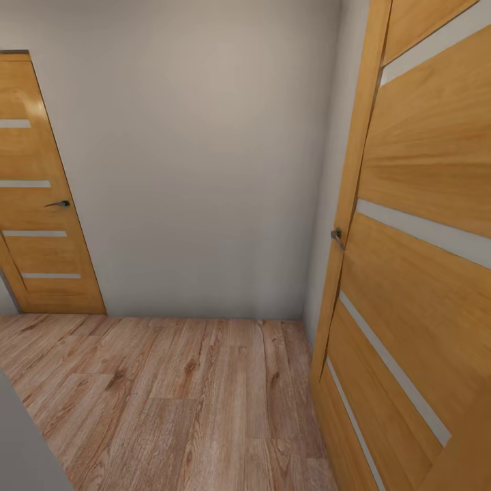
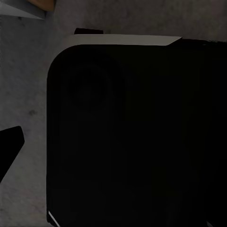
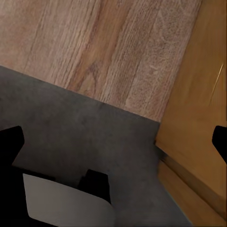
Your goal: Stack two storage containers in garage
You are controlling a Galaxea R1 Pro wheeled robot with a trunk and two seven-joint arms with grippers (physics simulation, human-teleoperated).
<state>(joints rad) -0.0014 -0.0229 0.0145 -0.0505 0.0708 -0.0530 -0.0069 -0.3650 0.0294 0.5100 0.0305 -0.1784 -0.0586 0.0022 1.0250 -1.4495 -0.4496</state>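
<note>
The two storage containers are out of view. My right gripper (image 3: 113, 142) is open, its dark fingertips (image 3: 10, 142) wide apart with nothing between them. It hangs over the line where light wood planks (image 3: 109, 47) meet the dark grey concrete floor (image 3: 94, 137). My left gripper (image 2: 113, 142) looks open and empty. One fingertip (image 2: 9, 146) shows over concrete floor (image 2: 28, 85), beside my black base (image 2: 132, 132).
In the head view I face a plain pale wall (image 1: 198, 170) across a wood-plank floor (image 1: 177, 402). A closed wooden door (image 1: 41, 204) stands at the left. An open wooden door (image 1: 416, 273) with a metal handle (image 1: 337, 236) is close on my right.
</note>
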